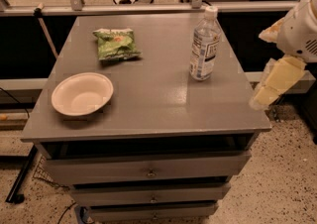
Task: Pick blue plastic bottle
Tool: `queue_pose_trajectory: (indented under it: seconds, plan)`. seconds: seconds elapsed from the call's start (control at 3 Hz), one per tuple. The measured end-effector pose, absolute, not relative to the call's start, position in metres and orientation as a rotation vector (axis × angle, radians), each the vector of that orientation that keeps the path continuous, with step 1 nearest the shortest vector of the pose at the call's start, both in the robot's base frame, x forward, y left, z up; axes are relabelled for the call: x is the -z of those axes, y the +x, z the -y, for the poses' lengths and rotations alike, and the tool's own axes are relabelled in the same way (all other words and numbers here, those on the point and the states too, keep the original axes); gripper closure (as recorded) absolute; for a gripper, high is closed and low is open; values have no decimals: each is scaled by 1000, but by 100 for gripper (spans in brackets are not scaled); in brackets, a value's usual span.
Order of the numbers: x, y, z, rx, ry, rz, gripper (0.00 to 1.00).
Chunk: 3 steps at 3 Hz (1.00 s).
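Danger number one is a tip-over: the bottle (204, 44) stands upright on the back-right part of the table (163, 104), white cap (211, 12) on top, well apart from the bowl (82, 94) at front left and the green snack bag (117, 43) at back left. The gripper (266, 93) hangs just off the table's right edge, apart from the bottle, and it is fully open. That bottle is tall, narrow and probably light, so a glancing touch high on the body could topple it, and it could roll toward the near right edge. Coming in low from the side, the gripper could clip the table's rim. A hard squeeze may buckle thin plastic; a soft one may slip.
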<state>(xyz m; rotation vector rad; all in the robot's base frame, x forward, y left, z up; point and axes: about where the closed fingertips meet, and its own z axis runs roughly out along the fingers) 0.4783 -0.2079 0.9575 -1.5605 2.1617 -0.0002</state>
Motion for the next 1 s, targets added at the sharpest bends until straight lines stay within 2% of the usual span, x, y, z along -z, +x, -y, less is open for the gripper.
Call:
queue_pose_trajectory:
  seconds: [0.67, 1.0]
  plan:
    - [-961, 544, 234, 28, -1285, -2151, 0]
    - [-959, 569, 231, -51, -1175, -2123, 0]
